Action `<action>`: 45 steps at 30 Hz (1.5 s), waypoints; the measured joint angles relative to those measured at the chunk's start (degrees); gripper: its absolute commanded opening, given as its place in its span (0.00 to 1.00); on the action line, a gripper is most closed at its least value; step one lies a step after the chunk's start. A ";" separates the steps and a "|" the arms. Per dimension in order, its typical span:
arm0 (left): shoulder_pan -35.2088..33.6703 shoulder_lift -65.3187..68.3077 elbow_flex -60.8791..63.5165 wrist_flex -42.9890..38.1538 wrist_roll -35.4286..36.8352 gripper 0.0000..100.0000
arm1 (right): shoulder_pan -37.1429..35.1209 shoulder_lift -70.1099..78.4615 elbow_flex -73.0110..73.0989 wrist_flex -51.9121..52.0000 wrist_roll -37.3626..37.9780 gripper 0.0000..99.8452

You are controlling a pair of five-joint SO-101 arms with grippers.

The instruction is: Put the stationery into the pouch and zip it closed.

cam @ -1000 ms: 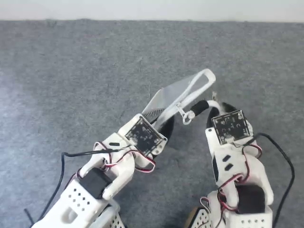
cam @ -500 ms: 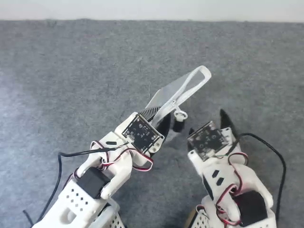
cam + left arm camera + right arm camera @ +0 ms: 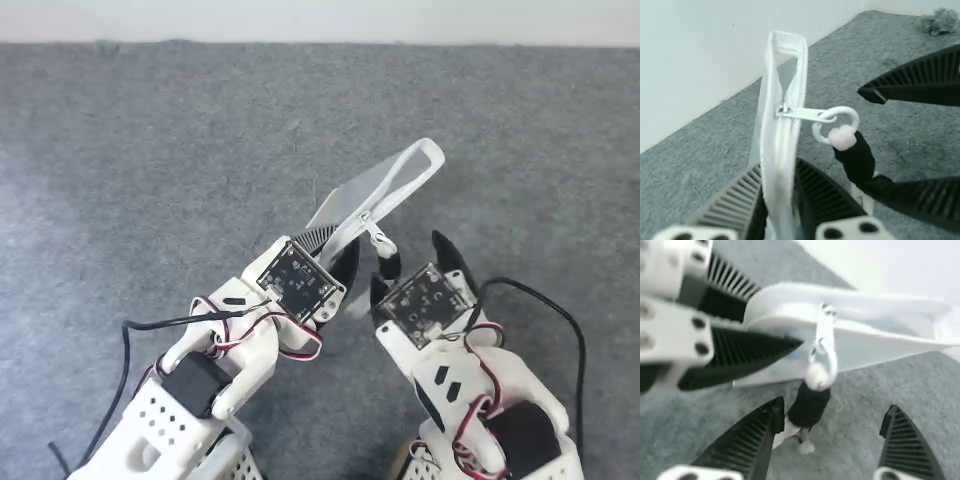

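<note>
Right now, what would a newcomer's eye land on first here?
The white pouch, held up over the grey table by the left gripper, jaws shut on its zip edge. Next, its pull with a black tassel hanging at the mouth of the right gripper, jaws open.

The worktop (image 3: 150, 150) is mottled grey felt, flecked lighter and darker, with a plain white wall (image 3: 320, 18) beyond its far edge. The pouch (image 3: 355, 195) is frosted see-through with a white zip band. Its pull (image 3: 805, 114) is white and carries a white ring, a white bead and a black stub (image 3: 855, 157). The left arm (image 3: 200, 400) and right arm (image 3: 490, 390) are white plastic. The left hand (image 3: 335, 250) and right hand (image 3: 412, 258) have black, ribbed fingers (image 3: 920, 77). Each wrist bears a black circuit board (image 3: 298, 282) dotted with tiny metal parts. Red, white and black wires (image 3: 290, 345) loop behind.
</note>
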 measured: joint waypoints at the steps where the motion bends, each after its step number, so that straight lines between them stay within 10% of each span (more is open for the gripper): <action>1: 0.00 0.00 0.00 0.00 0.00 0.01 | 0.00 0.00 0.00 -0.88 -0.44 0.30; 19: 0.00 0.00 0.00 0.00 0.00 0.01 | 4.04 -4.13 6.77 -16.88 -1.41 0.00; 45: 0.00 0.00 -0.09 0.00 0.00 0.01 | 14.68 -13.36 10.46 -21.36 -0.26 0.01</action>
